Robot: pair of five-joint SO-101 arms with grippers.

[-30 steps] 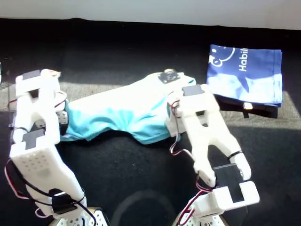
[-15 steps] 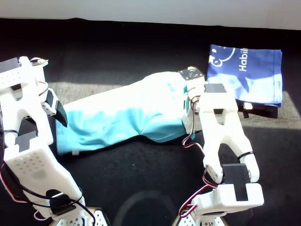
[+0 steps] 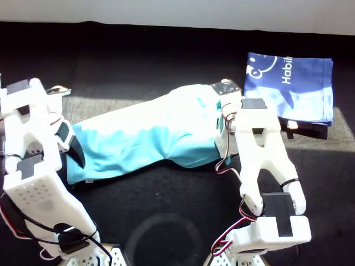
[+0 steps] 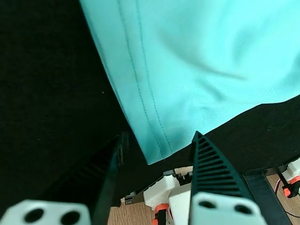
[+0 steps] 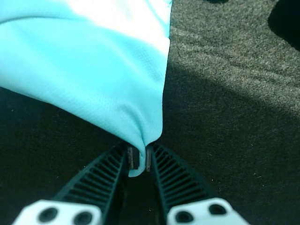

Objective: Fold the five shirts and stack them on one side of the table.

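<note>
A black cloth point(image 3: 138, 55) spreads out below a white wall point(image 3: 166, 11).

A shirt point(image 3: 144, 136) lies across the middle of the table point(image 3: 166, 210), the left gripper point(image 4: 157, 140) at its left end, the right gripper point(image 5: 138, 157) at its right. A folded stack point(image 3: 288, 88) lies just beyond, farther right.

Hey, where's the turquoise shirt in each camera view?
High view: turquoise shirt stretched across the black table, between both arms.
Left wrist view: its hem corner lies just beyond the open left gripper.
Right wrist view: its edge is pinched in the right gripper.
Shared landmark: the black table under it.
</note>
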